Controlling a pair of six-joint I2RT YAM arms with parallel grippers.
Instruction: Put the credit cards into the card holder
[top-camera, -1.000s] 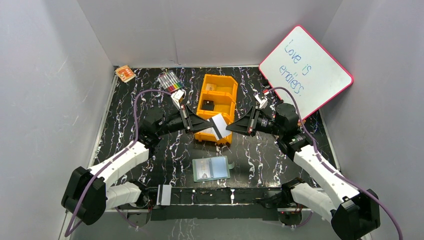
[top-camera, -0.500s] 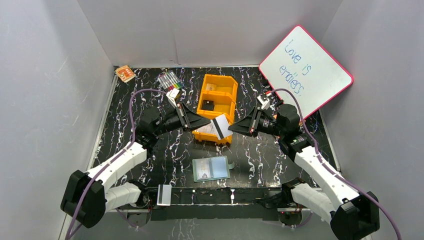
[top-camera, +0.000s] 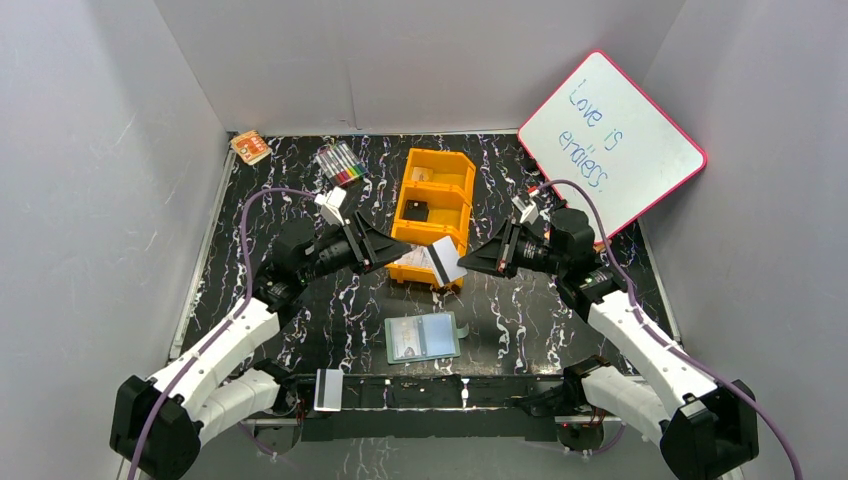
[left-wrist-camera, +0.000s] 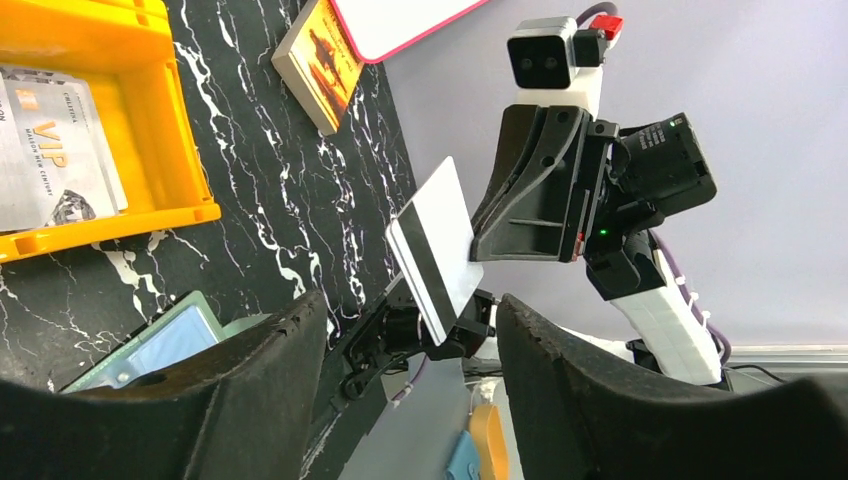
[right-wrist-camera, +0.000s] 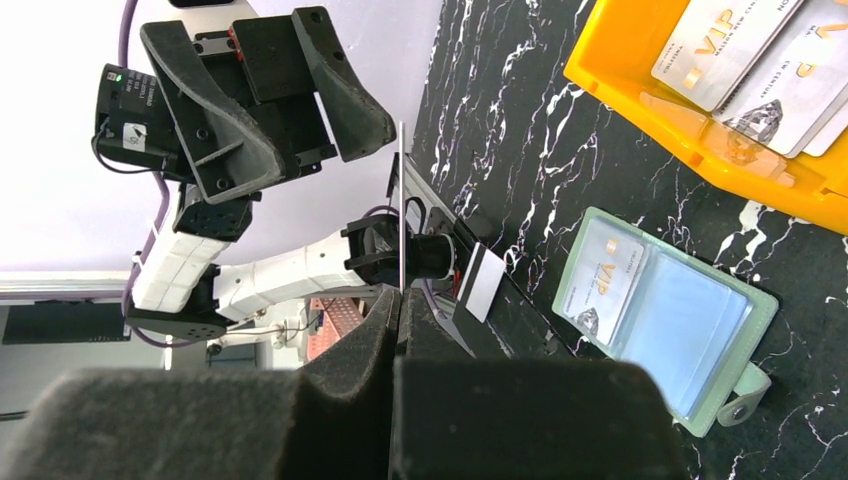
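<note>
White shells, black joints
The left arm (top-camera: 225, 345) and right arm (top-camera: 640, 345) each carry a purple cable (top-camera: 243, 250), black wedge fingers (left-wrist-camera: 240, 400) and a boxy white wrist camera (left-wrist-camera: 548, 58).

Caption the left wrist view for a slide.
Right end effector holds a magnetic-stripe credit card aloft, in front of the open left end effector.

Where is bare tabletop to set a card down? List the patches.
Bare marble either side of the card holder. Crowded at the orange tray's near end, where left gripper and right gripper face each other.
</note>
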